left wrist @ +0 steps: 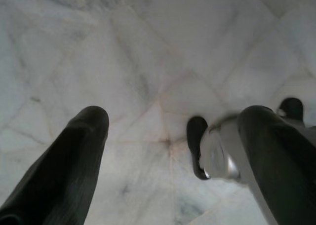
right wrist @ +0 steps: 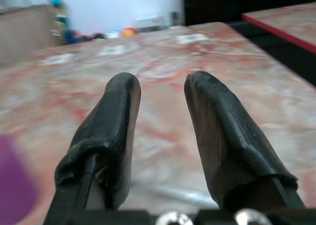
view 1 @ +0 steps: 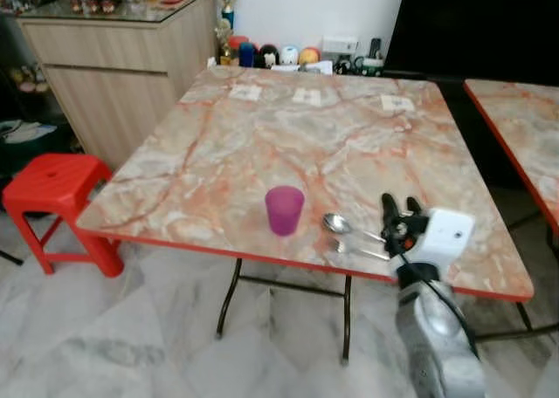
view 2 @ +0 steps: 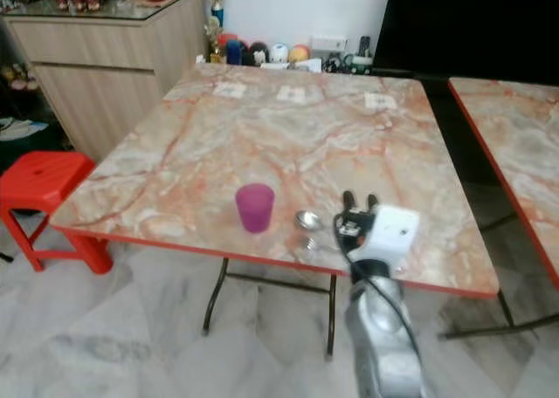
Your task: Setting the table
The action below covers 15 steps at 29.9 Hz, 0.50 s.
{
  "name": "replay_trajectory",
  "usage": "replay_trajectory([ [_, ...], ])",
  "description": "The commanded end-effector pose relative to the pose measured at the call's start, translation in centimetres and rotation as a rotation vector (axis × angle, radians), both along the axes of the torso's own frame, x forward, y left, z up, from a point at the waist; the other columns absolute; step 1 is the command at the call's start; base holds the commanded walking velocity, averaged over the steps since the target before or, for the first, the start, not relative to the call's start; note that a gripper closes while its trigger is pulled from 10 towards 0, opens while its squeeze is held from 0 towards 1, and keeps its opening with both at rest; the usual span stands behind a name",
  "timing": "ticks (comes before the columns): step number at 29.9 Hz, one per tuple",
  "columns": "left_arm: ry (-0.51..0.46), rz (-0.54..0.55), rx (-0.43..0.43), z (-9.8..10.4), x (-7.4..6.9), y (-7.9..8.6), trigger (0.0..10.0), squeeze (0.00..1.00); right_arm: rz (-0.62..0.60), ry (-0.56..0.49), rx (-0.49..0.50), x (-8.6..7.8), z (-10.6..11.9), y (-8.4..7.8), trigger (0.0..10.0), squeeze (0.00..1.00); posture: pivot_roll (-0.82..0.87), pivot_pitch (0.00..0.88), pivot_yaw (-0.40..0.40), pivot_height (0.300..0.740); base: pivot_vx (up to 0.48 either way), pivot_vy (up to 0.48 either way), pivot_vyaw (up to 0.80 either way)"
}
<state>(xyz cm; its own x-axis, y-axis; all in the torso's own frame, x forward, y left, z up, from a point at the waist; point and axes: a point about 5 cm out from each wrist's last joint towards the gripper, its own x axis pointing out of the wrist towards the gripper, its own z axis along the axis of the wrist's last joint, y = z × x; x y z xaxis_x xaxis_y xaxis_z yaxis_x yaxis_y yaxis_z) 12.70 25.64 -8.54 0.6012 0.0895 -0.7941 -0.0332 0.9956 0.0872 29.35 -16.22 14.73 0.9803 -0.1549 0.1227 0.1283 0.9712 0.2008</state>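
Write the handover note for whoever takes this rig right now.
Right gripper: open, empty, over the table near its front edge, just beside the spoon and fork.
Left gripper: open, empty, hanging over the floor.
Purple cup stands upright left of the cutlery.
Done: cup, spoon and fork are on the table.
Left: probably tidying the cutlery's position; no plate is out yet.

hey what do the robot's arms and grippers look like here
The right arm is silver metal with a black cable along it and a white block at the wrist. The right gripper has two long black fingers, rounded and rubbery-looking. The left gripper has the same black fingers.
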Motion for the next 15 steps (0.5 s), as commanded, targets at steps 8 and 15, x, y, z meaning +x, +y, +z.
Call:
replay_trajectory([
  [8,0.041,0.015,0.034,-0.06,-1.25,1.21,10.0,0.0,0.007,-0.01,-0.002,0.21,0.23,0.47,10.0,0.0,0.0,0.076,-0.008,0.74,0.035,0.0,0.0],
  [15,0.038,0.016,0.031,-0.06,-1.23,1.17,10.0,0.0,-0.003,-0.014,-0.004,0.35,0.32,0.24,10.0,0.0,0.0,0.078,-0.008,0.74,0.0,0.0,0.0],
])
